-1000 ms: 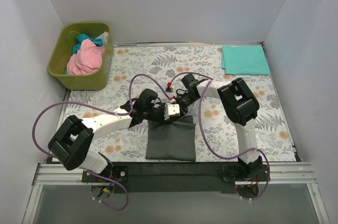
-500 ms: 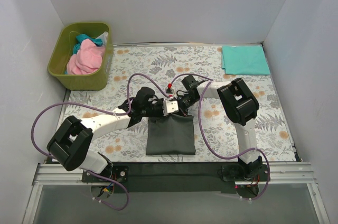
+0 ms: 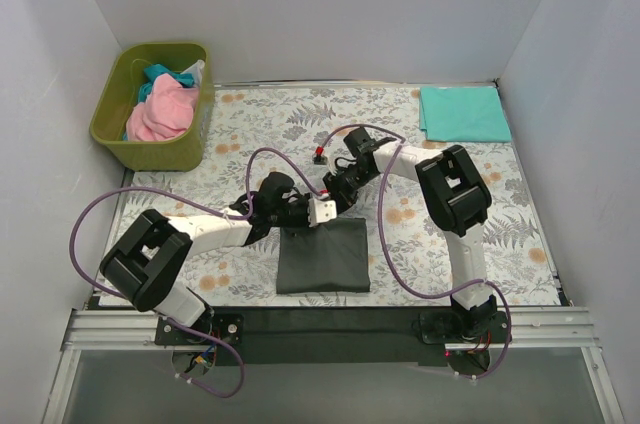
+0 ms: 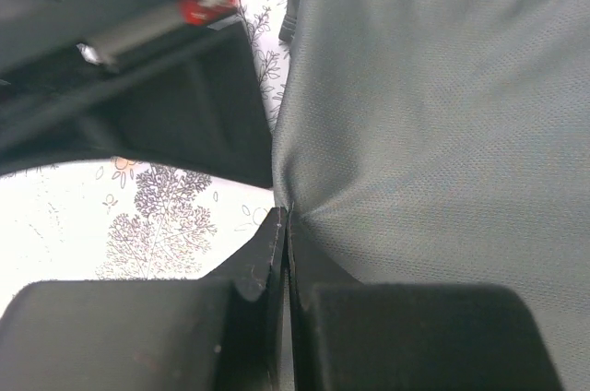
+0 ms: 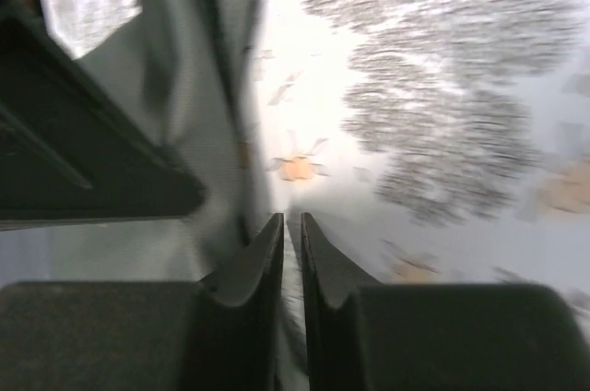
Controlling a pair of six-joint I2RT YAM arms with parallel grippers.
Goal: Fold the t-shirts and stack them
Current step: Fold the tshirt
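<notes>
On the tabletop (image 3: 250,124) the folded grey shirt (image 3: 325,259) lies near-centre, a teal shirt (image 3: 463,112) far right. The left tool (image 4: 287,225) pinches the grey shirt's far edge. The right tool (image 5: 292,225), alongside, is almost closed, hold unclear.

Floral-patterned table cloth (image 3: 450,244), printed with grey fern leaves and orange blossoms on white, lay flat over the work surface. Olive-green plastic bin (image 3: 150,152) stood at the far left corner, close to the left wall. Plain white walls (image 3: 320,14) enclosed three sides. A black strip (image 3: 330,322) and a metal frame (image 3: 560,324) bordered the near edge.
</notes>
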